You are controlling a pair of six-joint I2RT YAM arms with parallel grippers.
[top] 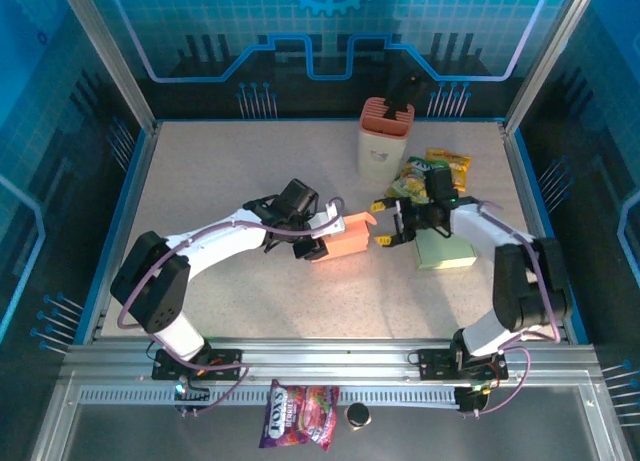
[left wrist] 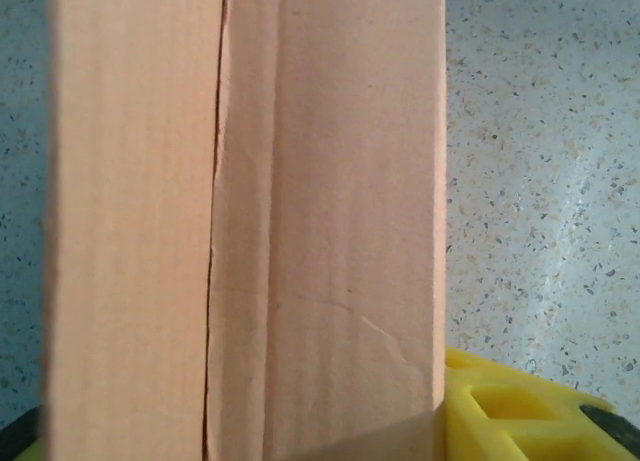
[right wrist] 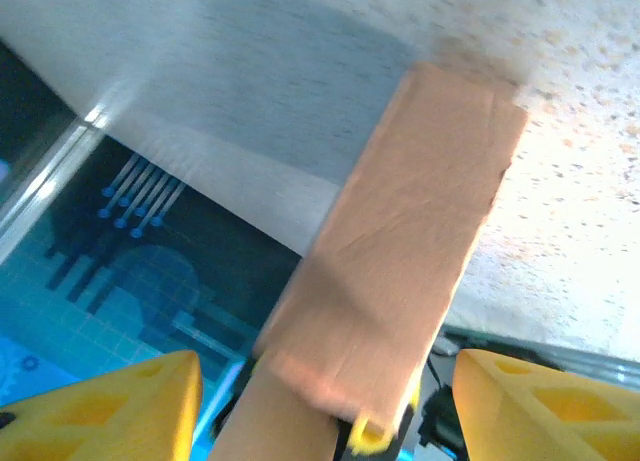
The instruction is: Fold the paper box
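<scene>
Mid-table, paper box [top: 345, 238] between left fingers [left wrist: 520, 413], gripped; right fingers [right wrist: 545, 406] spread apart either side, not touching.

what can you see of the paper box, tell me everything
The box is plain orange corrugated cardboard, partly folded, held above the middle of the table. Close up, its panels show a vertical fold seam and faint creases. It sits between the fingers of the left end effector; they pinch it. One flap passes between the open fingers of the right end effector, with gaps either side.
</scene>
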